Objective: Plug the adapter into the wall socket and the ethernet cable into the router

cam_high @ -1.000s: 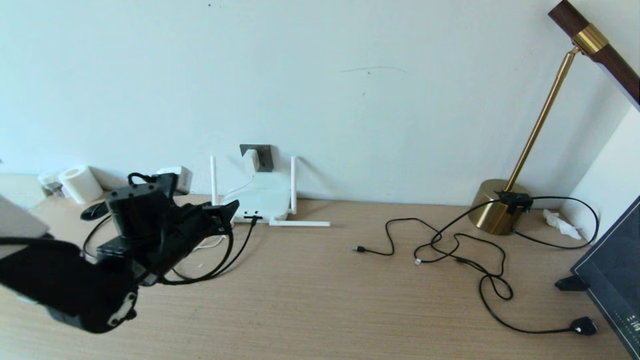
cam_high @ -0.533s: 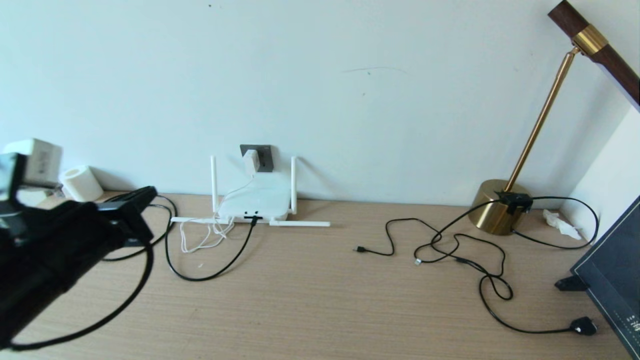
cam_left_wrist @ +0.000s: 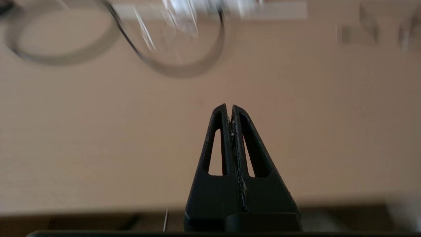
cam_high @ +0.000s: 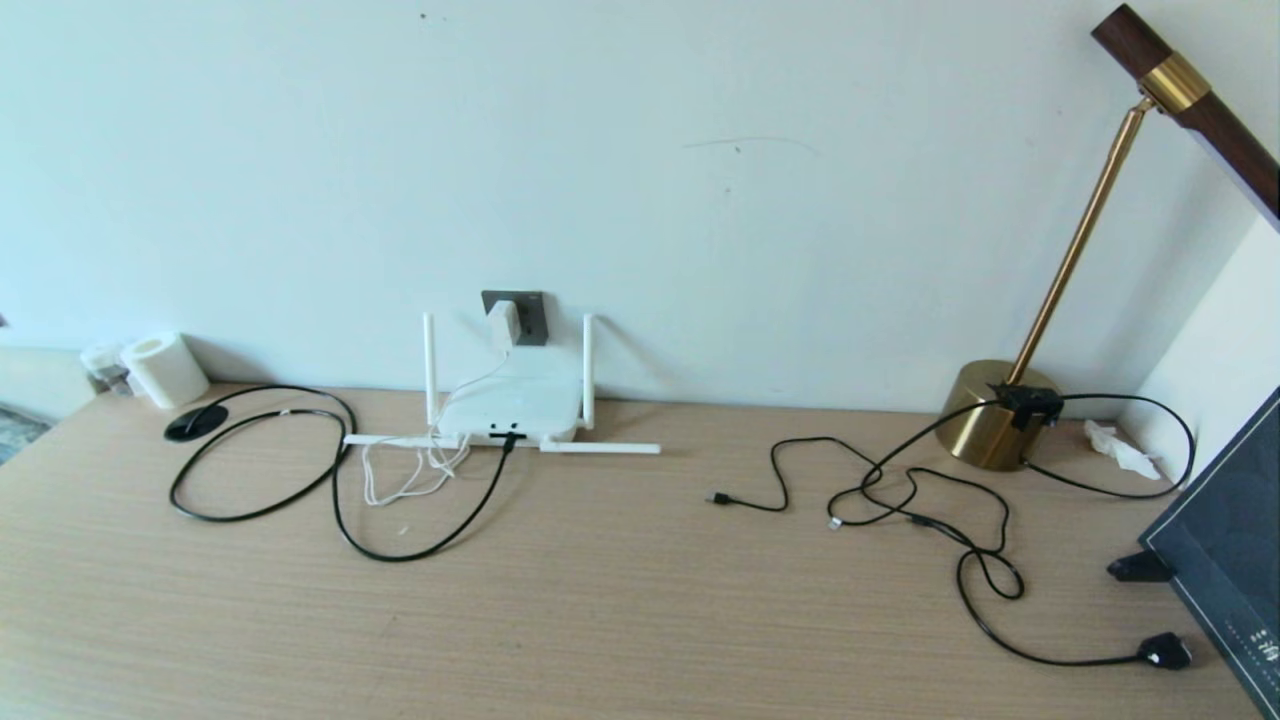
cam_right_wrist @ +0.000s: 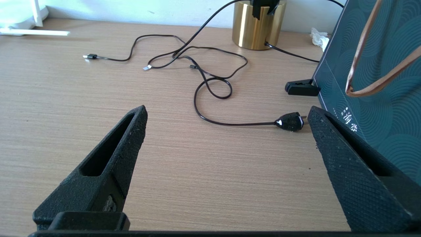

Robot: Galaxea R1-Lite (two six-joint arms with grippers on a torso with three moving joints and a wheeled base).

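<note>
**Little Legible Text**

The only writing stood on the dark teal wave-patterned panel point(cam_right_wrist: 378, 95) at the table's right edge: small white Chinese characters near its lower corner, too small to read surely. Nothing else bore readable labels.

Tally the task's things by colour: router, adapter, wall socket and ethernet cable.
White: 2, the router and the adapter
Black: 1, the ethernet cable
Dark grey: 1, the wall socket
Total: 4
</note>
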